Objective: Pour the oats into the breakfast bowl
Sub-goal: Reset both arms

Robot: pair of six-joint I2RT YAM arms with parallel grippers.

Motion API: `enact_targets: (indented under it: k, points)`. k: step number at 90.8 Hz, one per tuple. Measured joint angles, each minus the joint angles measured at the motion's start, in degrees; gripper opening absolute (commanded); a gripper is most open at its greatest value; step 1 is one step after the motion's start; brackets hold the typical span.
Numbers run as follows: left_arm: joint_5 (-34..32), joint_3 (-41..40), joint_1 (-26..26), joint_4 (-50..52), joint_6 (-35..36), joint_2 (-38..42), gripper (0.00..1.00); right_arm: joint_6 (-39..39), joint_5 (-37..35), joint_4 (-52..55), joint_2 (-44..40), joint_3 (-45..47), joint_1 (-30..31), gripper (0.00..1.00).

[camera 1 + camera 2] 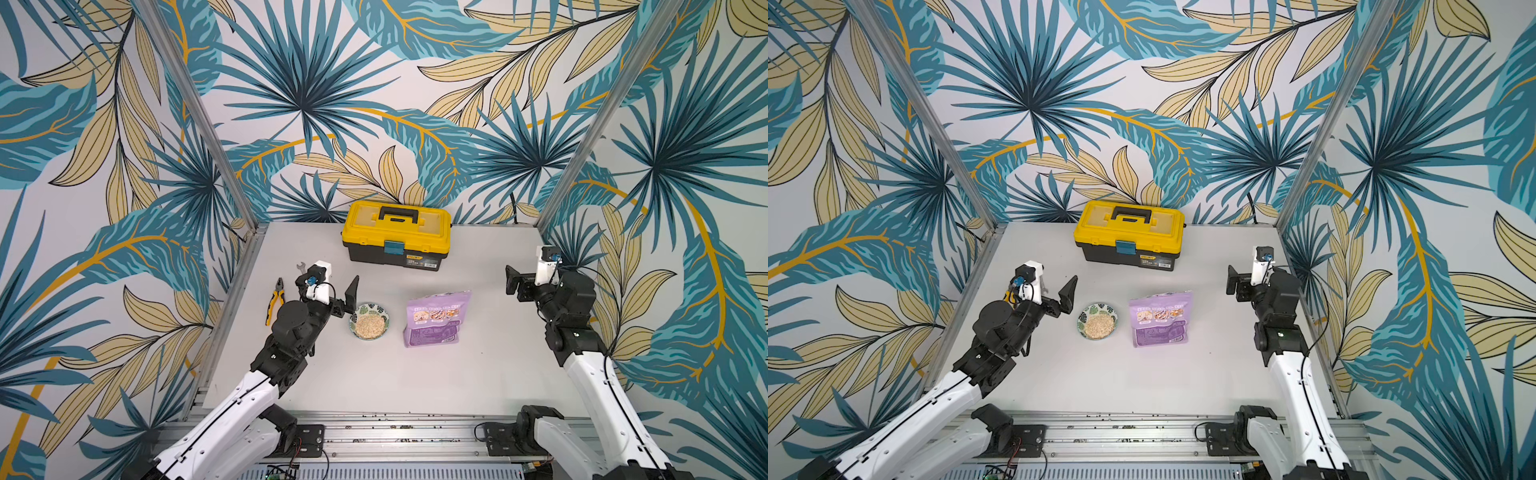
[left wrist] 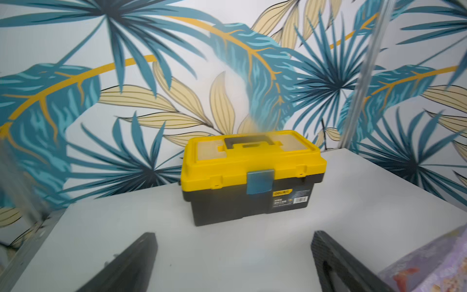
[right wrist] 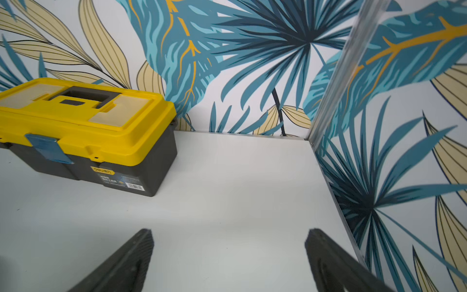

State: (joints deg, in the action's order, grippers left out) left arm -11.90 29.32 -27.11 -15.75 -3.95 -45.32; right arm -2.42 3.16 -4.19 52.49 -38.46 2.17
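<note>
Pale tan flaky oats [image 1: 368, 326] sit in the small white leaf-patterned bowl [image 1: 385, 316], lilac plastic pouch [image 1: 434, 320] upright beside. Left gripper [image 2: 233, 236] gapes empty high above the table. Right gripper [image 3: 230, 231] gapes empty, well apart.

I see tan oats [image 1: 368, 326]; a white bowl [image 1: 377, 309] patterned with green leaves; a lilac pouch [image 1: 434, 322]; a yellow-and-black toolbox [image 1: 397, 235]; my bench [image 1: 374, 382] pale grey.

The toolbox [image 1: 397, 235] stands at the middle of the tabletop's [image 1: 415, 382] back edge. In front of it, mid-table, the bowl [image 1: 376, 309] holds the oats [image 1: 368, 325], with the pouch [image 1: 434, 320] just to its right, not touching. The pliers [image 1: 276, 297] lie near the left edge, the wrench [image 1: 301, 267] just behind them
</note>
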Motion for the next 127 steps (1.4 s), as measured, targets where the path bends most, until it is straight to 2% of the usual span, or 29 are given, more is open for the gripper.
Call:
enact_targets:
  k: [11,23,56,86,107,116,127]
  points:
    - [-9.53,-1.36,0.11,5.95,-3.67,4.22,1.0,3.02,-3.02,-8.5,0.24,8.37,0.0,0.99]
    - [-16.52,-2.91,0.17,10.99,-5.75,7.91,1.0,4.83,-4.7,-15.82,3.5,14.99,0.0,0.99]
    - [-24.06,-3.37,0.17,17.88,-5.86,12.24,1.0,6.08,-6.14,-44.5,13.31,29.4,0.0,0.99]
    - [-29.07,-3.58,0.17,20.92,-4.61,14.34,1.0,3.37,-4.55,-66.14,20.94,31.78,0.02,0.99]
    - [-32.3,-6.1,0.22,19.87,-2.6,14.8,1.0,1.53,-4.17,-80.26,32.79,32.85,0.0,0.99]
    - [-33.77,-8.57,0.83,18.99,-0.94,14.73,1.0,1.33,-4.2,-80.54,34.97,32.3,0.0,0.99]
    - [-33.92,-11.08,2.91,15.69,1.73,14.19,1.0,1.51,-3.74,-76.39,34.97,27.04,-0.59,0.99]
